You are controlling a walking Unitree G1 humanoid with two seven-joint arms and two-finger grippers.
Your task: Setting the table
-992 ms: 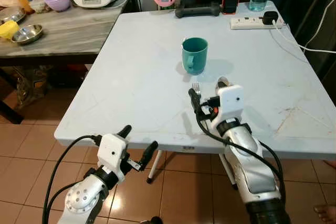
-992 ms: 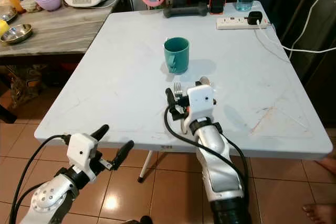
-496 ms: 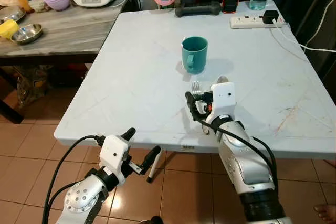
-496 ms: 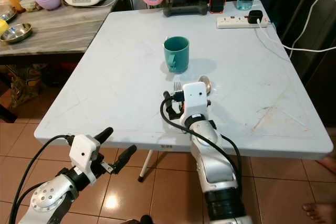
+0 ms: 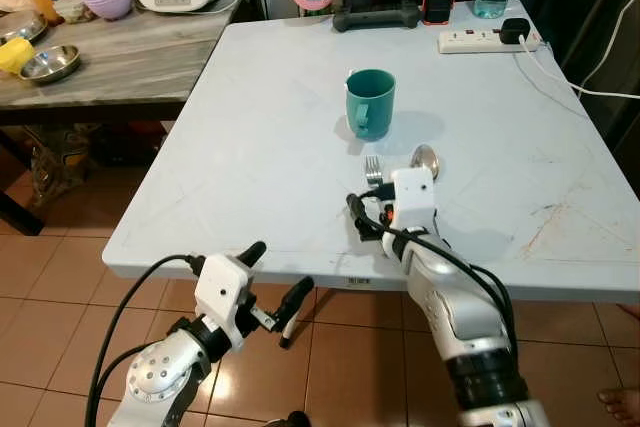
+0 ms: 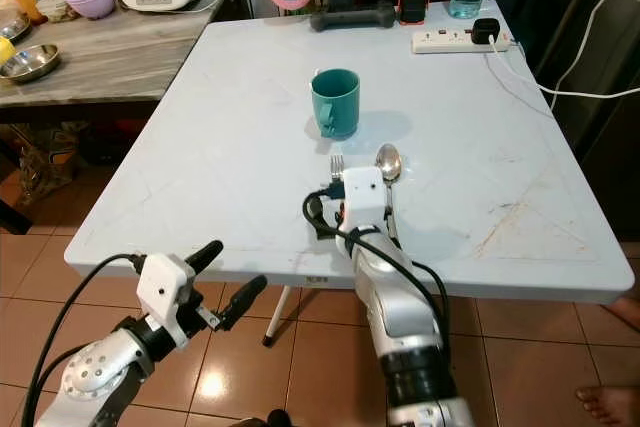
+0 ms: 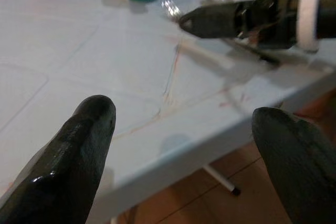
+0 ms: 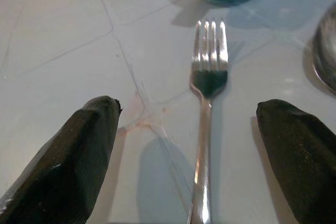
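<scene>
Silver metal fork [image 8: 208, 77] now lies free on the white desk [image 5: 250, 147] beside the spoon [image 6: 388, 161]; right hand [image 8: 199, 145], spread apart, has come down over the fork.

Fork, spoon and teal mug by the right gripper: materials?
Silver fork: polished metal, likely steel; mirror glints on its tines. Silver spoon: same shiny metal look. Teal mug: smooth, softly glossy, probably glazed ceramic, possibly plastic.

Head stereo high; wrist cameras low, near table [image 5: 250, 147].
</scene>
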